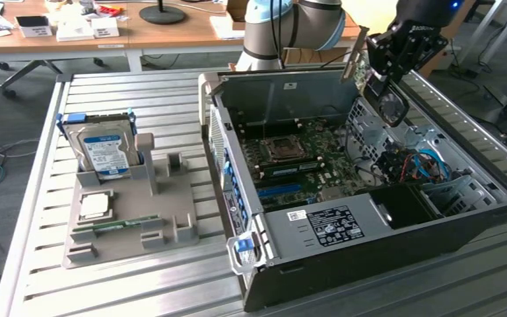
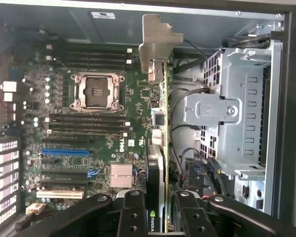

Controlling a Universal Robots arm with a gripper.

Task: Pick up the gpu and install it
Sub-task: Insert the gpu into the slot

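- While the claw (image 2: 160, 198) is clamped on the gpu (image 2: 164, 123), one finger on each flat face, the card hangs on edge above the open computer case (image 1: 368, 271), not touching the motherboard (image 2: 89, 128) inside it.
- Judged by its build, the gpu is light and stiff but fragile: a thin green circuit board that would not flex, studded with small parts that could chip or snag.
- Its flat faces near the fan (image 1: 393, 105) look the safest hold, as gripped now; the connector edge and the silver bracket (image 2: 158, 39) seem best left free.
- Smooth board and plastic may slip between hard black fingers, so a firm, square squeeze seems wise.
- Inside the case, the motherboard is dark green and crowded: a square metal socket, long black slots, one blue slot (image 2: 64, 151).
- Also inside the case stands a perforated grey steel drive cage (image 2: 237, 113), with black cables looping past it.
- Outside the case, on the ribbed aluminium worktop (image 1: 148, 290), a grey moulded tray (image 1: 130, 238) carries a silver hard drive (image 1: 103, 148) upright.
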